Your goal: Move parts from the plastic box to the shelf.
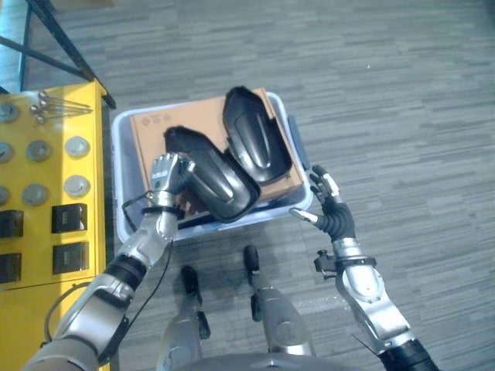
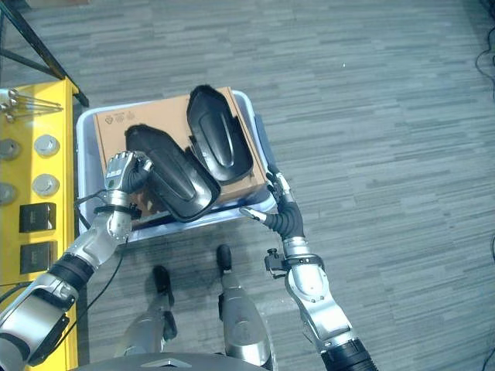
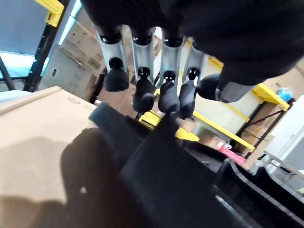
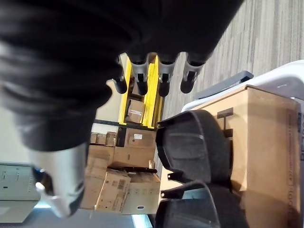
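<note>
A grey wood-grain floor is running under the whole scene, with a yellow shelf standing along the robot's left. On the shelf, seven round silver discs are lying beside four dark square blocks, and a bundle of thin metal pins is resting near its far edge.

One pale plastic box is sitting on the floor just in front of the robot, close to the shelf's side. One brown cardboard carton is filling most of it. Two black moulded parts are lying on top of the carton: the far part is resting flat toward the box's right side, and the near part is overhanging the carton's near edge, tilted.

The left hand is reaching into the box, its fingers curling down onto the near part's left end. The right hand is hovering just outside the box's near right corner, fingers loosely spread, touching nothing.
</note>
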Motion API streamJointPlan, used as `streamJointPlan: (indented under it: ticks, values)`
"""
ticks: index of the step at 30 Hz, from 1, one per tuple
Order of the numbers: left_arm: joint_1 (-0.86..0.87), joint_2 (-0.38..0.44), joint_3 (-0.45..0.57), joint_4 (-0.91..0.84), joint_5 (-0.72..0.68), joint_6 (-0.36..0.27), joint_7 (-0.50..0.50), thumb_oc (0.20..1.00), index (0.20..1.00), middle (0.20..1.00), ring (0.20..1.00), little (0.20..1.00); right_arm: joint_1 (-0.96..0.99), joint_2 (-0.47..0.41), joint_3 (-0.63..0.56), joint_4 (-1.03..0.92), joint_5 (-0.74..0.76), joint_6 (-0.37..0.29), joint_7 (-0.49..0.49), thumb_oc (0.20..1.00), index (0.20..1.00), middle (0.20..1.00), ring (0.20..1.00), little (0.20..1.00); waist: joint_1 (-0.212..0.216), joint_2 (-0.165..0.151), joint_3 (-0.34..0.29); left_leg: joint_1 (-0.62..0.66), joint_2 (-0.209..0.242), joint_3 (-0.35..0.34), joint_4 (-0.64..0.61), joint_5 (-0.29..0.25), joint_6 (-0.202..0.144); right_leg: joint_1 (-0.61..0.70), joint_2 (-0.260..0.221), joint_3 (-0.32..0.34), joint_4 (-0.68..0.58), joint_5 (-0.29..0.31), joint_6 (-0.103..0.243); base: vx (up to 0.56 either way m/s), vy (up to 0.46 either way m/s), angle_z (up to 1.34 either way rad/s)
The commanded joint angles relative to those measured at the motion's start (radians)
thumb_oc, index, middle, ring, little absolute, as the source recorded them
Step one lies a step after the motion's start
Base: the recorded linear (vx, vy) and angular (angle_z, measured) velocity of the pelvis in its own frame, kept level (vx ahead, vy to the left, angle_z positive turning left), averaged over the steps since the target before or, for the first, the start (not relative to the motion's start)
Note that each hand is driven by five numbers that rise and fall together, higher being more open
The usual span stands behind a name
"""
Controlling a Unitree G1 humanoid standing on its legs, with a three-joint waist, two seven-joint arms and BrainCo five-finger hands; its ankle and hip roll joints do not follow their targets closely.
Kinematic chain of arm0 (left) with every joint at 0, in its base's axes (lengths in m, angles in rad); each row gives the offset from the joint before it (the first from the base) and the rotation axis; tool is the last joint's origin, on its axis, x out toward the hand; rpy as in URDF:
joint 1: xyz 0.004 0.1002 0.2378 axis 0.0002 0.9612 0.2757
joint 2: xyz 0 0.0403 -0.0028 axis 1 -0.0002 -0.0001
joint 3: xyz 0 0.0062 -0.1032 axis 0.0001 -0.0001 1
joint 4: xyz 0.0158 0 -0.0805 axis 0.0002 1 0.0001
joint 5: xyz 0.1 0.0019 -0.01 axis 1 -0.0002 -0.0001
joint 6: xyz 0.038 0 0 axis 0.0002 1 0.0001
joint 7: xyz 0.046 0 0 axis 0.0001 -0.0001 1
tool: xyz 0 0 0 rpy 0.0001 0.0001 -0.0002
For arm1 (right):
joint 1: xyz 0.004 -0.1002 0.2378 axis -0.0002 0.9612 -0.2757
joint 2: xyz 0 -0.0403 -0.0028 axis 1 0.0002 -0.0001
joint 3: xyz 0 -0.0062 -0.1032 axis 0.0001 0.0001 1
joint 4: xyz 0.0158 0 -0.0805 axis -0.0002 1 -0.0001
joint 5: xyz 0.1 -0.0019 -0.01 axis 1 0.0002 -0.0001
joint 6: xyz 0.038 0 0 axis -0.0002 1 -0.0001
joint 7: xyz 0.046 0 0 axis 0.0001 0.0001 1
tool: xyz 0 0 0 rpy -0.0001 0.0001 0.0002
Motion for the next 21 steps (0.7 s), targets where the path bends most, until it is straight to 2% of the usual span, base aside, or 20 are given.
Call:
streamJointPlan:
  ticks: [1, 5, 13, 15, 16, 17, 18, 19, 20, 21]
  values:
    - [-0.106, 0.051, 0.035, 0.080, -0.027, 0.005, 0.103, 0.200, 0.200, 0.200, 0.200, 0.200, -0.029, -0.018, -0.013, -0.065, -0.013, -0.090, -0.026, 1.000, 1.000, 1.000, 1.000, 1.000, 0.019, -0.024, -0.015, 0.054, 0.039, -0.011, -0.001, -0.109, -0.021, 0.037, -0.050, 0.003, -0.001, -0.126, 0.093, -0.03, -0.030, 0.05]
    - [-0.127, 0.095, 0.057, 0.097, -0.029, 0.021, 0.144, 0.200, 0.200, 0.200, 0.200, 0.200, -0.027, -0.022, 0.000, -0.063, -0.014, -0.098, -0.028, 1.000, 1.000, 1.000, 1.000, 1.000, 0.021, -0.029, -0.005, 0.035, 0.046, -0.014, -0.001, -0.103, -0.026, 0.019, -0.048, -0.003, -0.001, -0.123, 0.094, 0.00, -0.004, 0.01]
    - [-0.131, 0.132, 0.078, 0.079, -0.029, 0.014, 0.155, 0.200, 0.200, 0.200, 0.200, 0.200, -0.030, -0.028, 0.005, -0.059, -0.004, -0.112, -0.016, 1.000, 1.000, 1.000, 1.000, 1.000, 0.027, -0.034, -0.001, 0.023, 0.049, -0.028, -0.001, -0.102, -0.029, 0.015, -0.045, -0.013, -0.001, -0.126, 0.093, 0.01, -0.004, 0.01]
    - [-0.115, 0.128, 0.089, 0.043, -0.044, -0.008, 0.145, 0.200, 0.200, 0.200, 0.200, 0.200, -0.029, -0.027, 0.002, -0.056, 0.001, -0.111, -0.015, 1.000, 1.000, 1.000, 1.000, 1.000, 0.031, -0.034, -0.004, 0.028, 0.048, -0.031, -0.001, -0.104, -0.029, 0.022, -0.044, -0.016, -0.001, -0.130, 0.092, 0.03, -0.009, 0.11]
    - [-0.088, 0.116, 0.106, -0.030, -0.074, -0.047, 0.115, 0.200, 0.200, 0.200, 0.200, 0.200, -0.031, -0.028, -0.005, -0.054, 0.000, -0.108, -0.014, 1.000, 1.000, 1.000, 1.000, 1.000, 0.037, -0.033, -0.010, 0.036, 0.048, -0.033, -0.001, -0.107, -0.030, 0.033, -0.046, -0.021, -0.001, -0.134, 0.091, 0.03, -0.002, 0.15]
    - [-0.064, 0.107, 0.118, -0.072, -0.100, -0.071, 0.088, 0.476, 0.476, 0.476, 0.476, 0.476, -0.033, -0.029, -0.011, -0.052, -0.003, -0.103, -0.012, 1.000, 1.000, 1.000, 1.000, 1.000, 0.040, -0.032, -0.013, 0.042, 0.047, -0.035, -0.001, -0.109, -0.029, 0.041, -0.046, -0.022, -0.001, -0.136, 0.090, 0.03, 0.004, 0.13]
    - [-0.041, 0.101, 0.129, -0.114, -0.123, -0.093, 0.064, 0.950, 0.950, 0.950, 0.950, 0.950, -0.035, -0.029, -0.016, -0.048, -0.008, -0.099, -0.013, 1.000, 1.000, 1.000, 1.000, 1.000, 0.043, -0.030, -0.016, 0.049, 0.047, -0.036, -0.001, -0.111, -0.028, 0.047, -0.047, -0.024, -0.001, -0.139, 0.090, 0.01, 0.007, 0.05]
    - [-0.038, 0.102, 0.131, -0.118, -0.124, -0.092, 0.061, 1.000, 1.000, 1.000, 1.000, 1.000, -0.035, -0.030, -0.015, -0.048, -0.008, -0.099, -0.013, 1.000, 1.000, 1.000, 1.000, 1.000, 0.042, -0.030, -0.016, 0.050, 0.047, -0.036, -0.001, -0.111, -0.028, 0.049, -0.046, -0.024, -0.001, -0.139, 0.090, 0.03, 0.013, 0.03]
    - [0.025, 0.089, 0.156, -0.215, -0.166, -0.132, 0.000, 1.000, 1.000, 1.000, 1.000, 1.000, -0.039, -0.031, -0.032, -0.032, -0.032, -0.085, -0.018, 1.000, 1.000, 1.000, 1.000, 1.000, 0.051, -0.026, -0.030, 0.070, 0.045, -0.037, -0.001, -0.119, -0.027, 0.069, -0.047, -0.026, -0.001, -0.146, 0.089, 0.03, 0.013, 0.03]
    - [0.052, 0.082, 0.164, -0.248, -0.185, -0.148, -0.023, 1.000, 1.000, 1.000, 1.000, 1.000, -0.042, -0.031, -0.042, -0.022, -0.041, -0.079, -0.020, 1.000, 1.000, 1.000, 1.000, 1.000, 0.055, -0.025, -0.036, 0.079, 0.044, -0.037, -0.001, -0.123, -0.026, 0.078, -0.049, -0.028, -0.001, -0.150, 0.088, 0.06, 0.015, 0.01]
